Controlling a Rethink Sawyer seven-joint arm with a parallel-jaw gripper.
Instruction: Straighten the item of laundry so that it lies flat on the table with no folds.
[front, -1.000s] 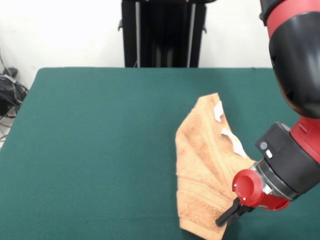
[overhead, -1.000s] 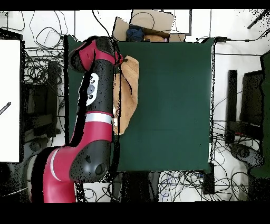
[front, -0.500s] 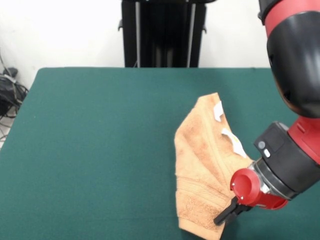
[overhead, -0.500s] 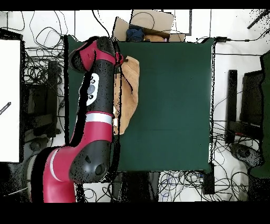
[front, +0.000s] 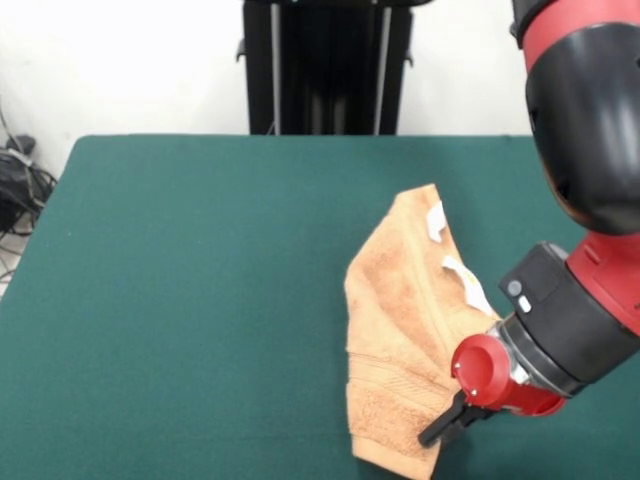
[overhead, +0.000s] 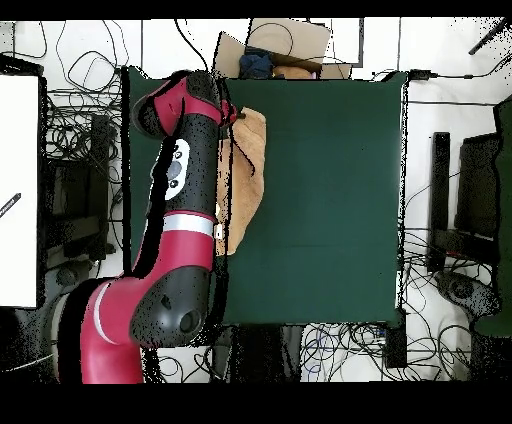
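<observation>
Nearest the camera in the front view, the gripper (front: 438, 432) sits low at the towel's (front: 400, 340) near right corner, its dark tip lying on or against the cloth just beside that edge. Only 1 dark bar of the fingers shows, but they are closed, pinching the fabric. Behind it the red and black arm (front: 570, 330) climbs away to the right and covers part of the towel's right edge.

The towel lies on the right half of the table (front: 180, 300), well apart from the left edge. It is not flat: it forms a long, narrow shape with a crease running along its length, and the right side looks doubled over on itself. 2 white tags (front: 436, 222) stick out along the far right edge.

Judging from this, the step in hand is dragging the near corner of the folded layer to the left. The next move calls for a sure pinch on the top layer only, and a further drag to the left to open the fold while the lower layer stays put on the felt.

From above, the towel (overhead: 250, 165) shows beside the arm (overhead: 185, 200), near 1 long side of the table (overhead: 330, 200).
</observation>
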